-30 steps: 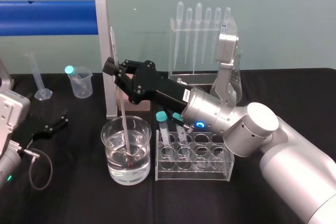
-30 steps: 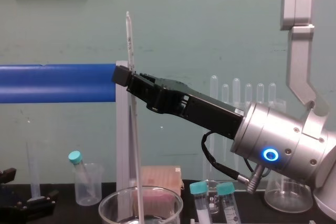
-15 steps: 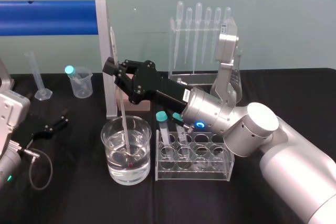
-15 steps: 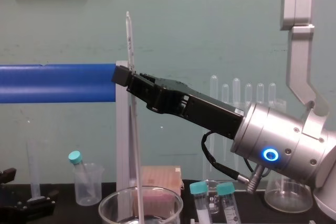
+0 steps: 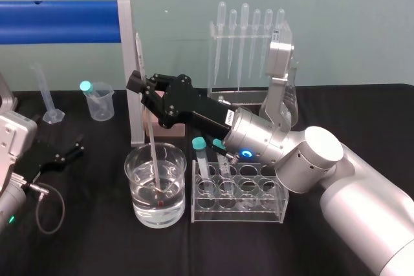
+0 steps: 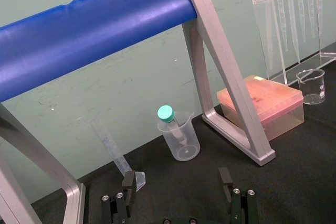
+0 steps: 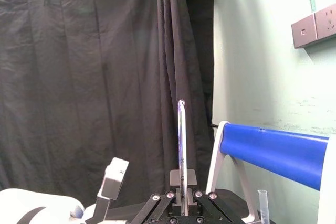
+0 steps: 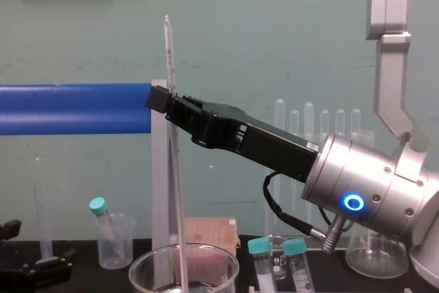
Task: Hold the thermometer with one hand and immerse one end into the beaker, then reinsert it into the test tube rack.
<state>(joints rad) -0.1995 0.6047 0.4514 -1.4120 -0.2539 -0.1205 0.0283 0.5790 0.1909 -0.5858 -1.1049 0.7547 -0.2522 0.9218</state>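
Right gripper (image 5: 141,86) was noted above the beaker (image 5: 132,189), its fingers pinched onto the thermometer (image 5: 151,139) partway up the rod. The thermometer was held near upright, slightly tilted. Its lower end was seen inside the beaker, under the water and close to the bottom; its upper end was seen well above the fingers. The beaker was found on the black table (image 5: 97,237), just beside a low stand (image 5: 238,206) of teal-capped tubes. The clear stand (image 5: 213,63), hung with pipettes (image 5: 244,30), was recorded at the rear, well apart from the thermometer. Left gripper (image 6: 176,177) was seen low at the table's left side, fingers spread.
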